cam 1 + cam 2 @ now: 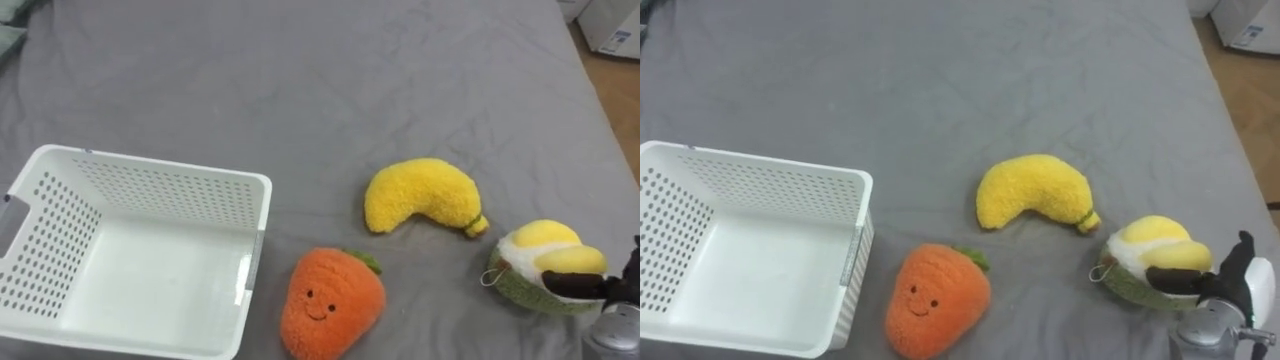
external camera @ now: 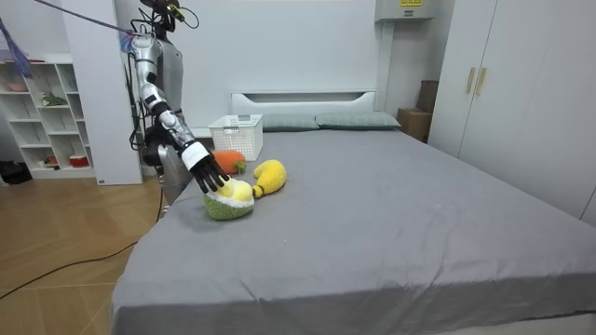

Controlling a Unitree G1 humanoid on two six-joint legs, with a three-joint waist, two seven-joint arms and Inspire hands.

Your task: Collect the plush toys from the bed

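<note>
Three plush toys lie on the grey bed. An orange carrot (image 1: 330, 300) with a face sits next to the white basket (image 1: 160, 172). To its right lies a yellow banana (image 1: 420, 195). Furthest right is a green, white and yellow round plush (image 1: 535, 252). My right hand (image 1: 598, 288) comes in from the lower right and rests on this round plush, with a dark finger across its front below the yellow part. In the room view the right hand (image 2: 207, 167) reaches down onto the round plush (image 2: 231, 201) with its fingers spread and fairly straight.
The basket is empty and stands at the bed's near left, its perforated walls close to the carrot. Grey sheet stretches far beyond the toys. Wooden floor (image 1: 620, 90) shows past the bed's right edge. I stand at the bedside by a white shelf (image 2: 47, 112).
</note>
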